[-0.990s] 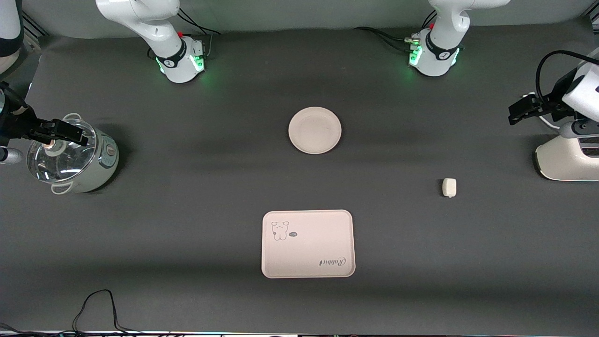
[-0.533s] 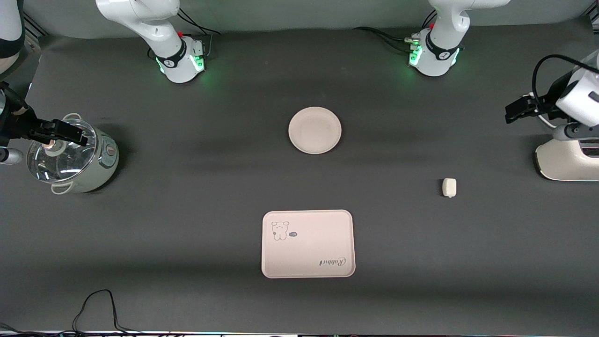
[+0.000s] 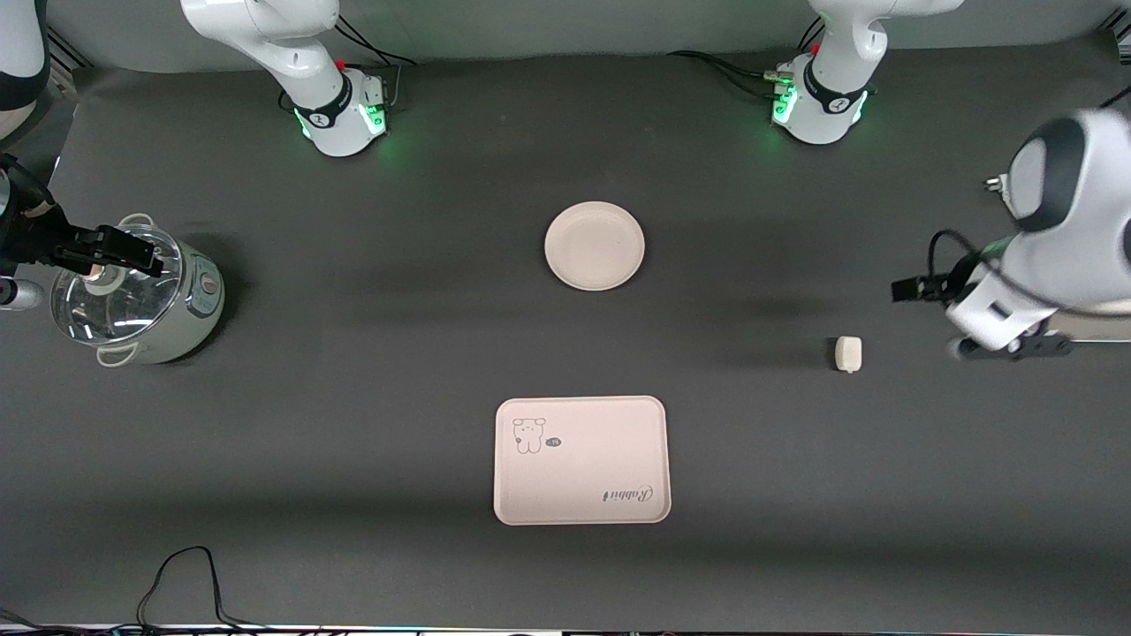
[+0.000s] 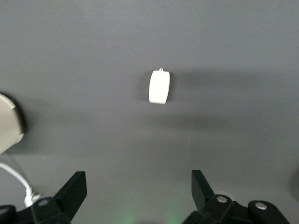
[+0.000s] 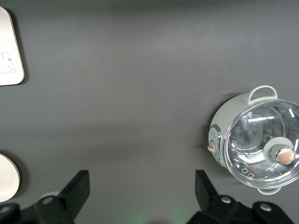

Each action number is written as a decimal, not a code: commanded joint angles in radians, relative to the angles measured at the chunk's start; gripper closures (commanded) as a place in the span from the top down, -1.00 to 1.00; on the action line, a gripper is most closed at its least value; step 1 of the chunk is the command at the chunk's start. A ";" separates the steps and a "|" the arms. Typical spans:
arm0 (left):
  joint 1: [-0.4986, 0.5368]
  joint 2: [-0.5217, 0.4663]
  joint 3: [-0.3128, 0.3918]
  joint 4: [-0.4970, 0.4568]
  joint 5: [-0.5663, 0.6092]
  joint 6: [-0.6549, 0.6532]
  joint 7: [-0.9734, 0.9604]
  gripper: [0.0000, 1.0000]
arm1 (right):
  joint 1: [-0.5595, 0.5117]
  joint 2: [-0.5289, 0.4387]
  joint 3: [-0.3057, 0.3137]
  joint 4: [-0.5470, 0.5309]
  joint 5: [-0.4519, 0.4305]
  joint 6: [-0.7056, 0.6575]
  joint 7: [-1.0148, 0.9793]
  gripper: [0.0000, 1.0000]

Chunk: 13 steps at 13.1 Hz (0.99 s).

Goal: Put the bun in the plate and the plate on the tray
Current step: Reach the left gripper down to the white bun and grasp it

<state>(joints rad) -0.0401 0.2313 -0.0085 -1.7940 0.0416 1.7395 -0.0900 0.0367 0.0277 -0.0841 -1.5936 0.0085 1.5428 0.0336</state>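
Note:
The small off-white bun (image 3: 848, 353) lies on the dark table toward the left arm's end; it also shows in the left wrist view (image 4: 159, 87). The round cream plate (image 3: 594, 246) sits mid-table, with nothing on it. The cream tray (image 3: 580, 459) with the animal drawing lies nearer the front camera than the plate. My left gripper (image 3: 1014, 347) is open and empty, in the air beside the bun, apart from it; its fingers (image 4: 74, 187) stand wide. My right gripper (image 3: 124, 249) is open and empty and waits up by the pot; it also shows in its wrist view (image 5: 142, 189).
A pale green pot with a glass lid (image 3: 132, 296) stands at the right arm's end, also in the right wrist view (image 5: 257, 140). A white appliance (image 3: 1100, 329) stands at the left arm's end, mostly hidden by the arm. A black cable (image 3: 181, 574) lies at the table's front edge.
My left arm has swung down from over the white appliance toward the bun, and now covers most of the appliance. The right arm, bun, plate and tray have not moved.

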 commanded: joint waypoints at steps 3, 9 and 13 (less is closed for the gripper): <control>-0.030 0.167 0.005 -0.005 0.018 0.175 0.009 1.00 | 0.012 -0.009 -0.011 -0.002 -0.024 0.007 -0.024 1.00; -0.026 0.273 0.005 -0.134 0.018 0.449 0.001 1.00 | 0.014 -0.012 -0.009 -0.008 -0.022 0.008 -0.021 1.00; -0.029 0.280 0.005 -0.159 0.015 0.465 -0.023 0.97 | 0.014 -0.014 -0.009 -0.009 -0.021 0.008 -0.021 1.00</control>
<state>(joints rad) -0.0605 0.5335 -0.0084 -1.9252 0.0486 2.1868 -0.0927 0.0369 0.0278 -0.0842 -1.5944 0.0077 1.5456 0.0315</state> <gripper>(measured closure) 0.000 0.000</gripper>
